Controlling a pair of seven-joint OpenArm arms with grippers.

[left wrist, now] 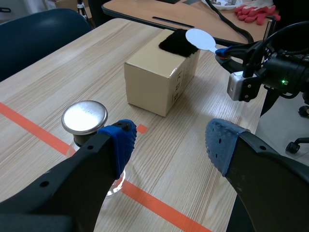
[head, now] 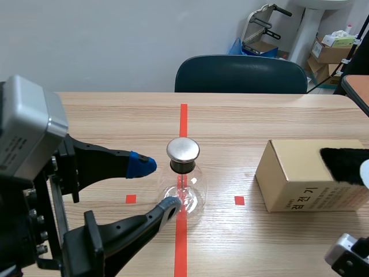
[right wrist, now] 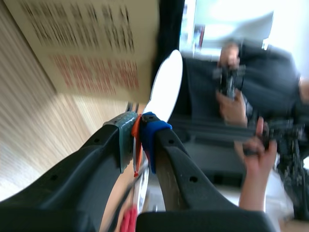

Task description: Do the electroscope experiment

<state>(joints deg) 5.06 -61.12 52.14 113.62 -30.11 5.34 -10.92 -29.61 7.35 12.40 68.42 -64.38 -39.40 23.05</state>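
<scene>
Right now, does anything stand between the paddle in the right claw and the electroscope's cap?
Yes. The box lies between the paddle and the cap, blocking a low, straight path. Above the box nothing visible intervenes. The open left claw sits beside the electroscope.

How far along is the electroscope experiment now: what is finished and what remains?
Done: the right hand is shut on the white paddle, held at the black fur on the box. In hand: probably charging the paddle there; contact is unclear. Left: bringing the paddle to the metal cap of the electroscope; the open left hand is beside it.
</scene>
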